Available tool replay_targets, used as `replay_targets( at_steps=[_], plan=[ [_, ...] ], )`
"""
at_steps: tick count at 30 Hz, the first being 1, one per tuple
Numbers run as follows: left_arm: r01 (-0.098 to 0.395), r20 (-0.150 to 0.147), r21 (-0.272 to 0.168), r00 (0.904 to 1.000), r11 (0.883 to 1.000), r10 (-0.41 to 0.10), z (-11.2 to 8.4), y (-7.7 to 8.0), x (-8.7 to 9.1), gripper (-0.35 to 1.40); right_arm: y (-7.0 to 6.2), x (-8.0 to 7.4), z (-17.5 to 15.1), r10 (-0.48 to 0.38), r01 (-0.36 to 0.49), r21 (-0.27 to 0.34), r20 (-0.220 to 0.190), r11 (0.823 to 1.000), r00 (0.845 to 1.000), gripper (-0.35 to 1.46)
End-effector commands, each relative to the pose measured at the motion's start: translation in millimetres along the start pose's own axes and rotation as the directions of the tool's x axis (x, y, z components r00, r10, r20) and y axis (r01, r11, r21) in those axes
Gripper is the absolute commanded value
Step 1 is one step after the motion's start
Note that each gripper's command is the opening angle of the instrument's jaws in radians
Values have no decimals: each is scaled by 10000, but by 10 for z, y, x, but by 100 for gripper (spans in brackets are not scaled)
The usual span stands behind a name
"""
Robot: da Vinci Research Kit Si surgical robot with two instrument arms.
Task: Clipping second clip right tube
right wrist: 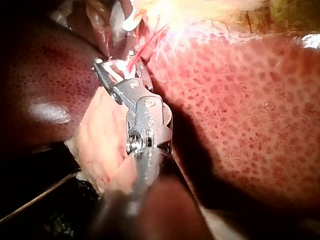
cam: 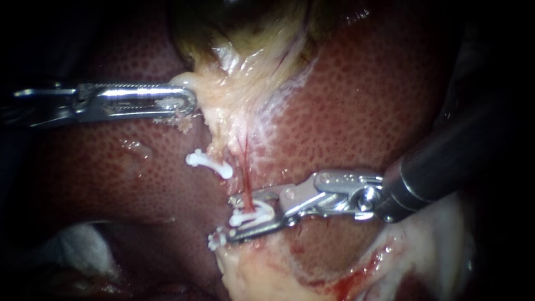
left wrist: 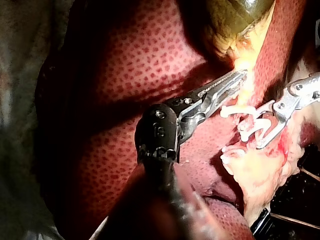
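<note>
1. Jaws of the right instrument (cam: 238, 218) hold a white clip (cam: 255, 216), seemingly not yet latched. It straddles the thin red right tube (cam: 244, 178), which runs down from the gallbladder (cam: 245, 33) across the liver (cam: 362, 111). The left instrument (cam: 190, 100) has its jaws closed on pale tissue (cam: 209, 95) at the gallbladder's neck.
2. From where I stand, the worry is a squeeze with the tube only partly inside. The clip could then pinch half of it or slide off. A slip of the left hold would slacken everything.
3. Whether the clip's ends reach past the tube is hidden. A white bit (cam: 214, 241) at the lower jaw's tip could be another clip; I can't tell. One other clip (cam: 209, 164) sits just beside the tube.
</note>
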Motion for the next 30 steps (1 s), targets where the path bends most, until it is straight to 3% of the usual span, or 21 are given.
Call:
replay_targets(
  at_steps=[1, 6, 11, 15, 30],
  plan=[
    [3, -5, 13, 10000, 10000, -3, 0, 0, 0, -35, 1, 0, 0, 25, -25, -27, -48, 10000, 10000, 42],
    [1, -8, 19, 10000, 10000, -1, 1, 0, -1, -35, 8, -1, -4, 439, -441, -117, -180, 9990, 9989, 24],
    [-2, -9, 20, 10000, 10000, 2, 2, -1, -1, -35, 11, -6, -11, 1417, -1418, -37, -189, 9899, 9897, -35],
    [-3, -8, 19, 10000, 10000, 3, 2, -1, -1, -35, 13, -7, -14, 1937, -1939, -27, -237, 9810, 9808, -35],
    [-4, -10, 22, 10000, 10000, 4, 3, -2, -1, -35, 8, -8, -15, 1925, -1926, -7, -127, 9813, 9812, -35]
  ],
)
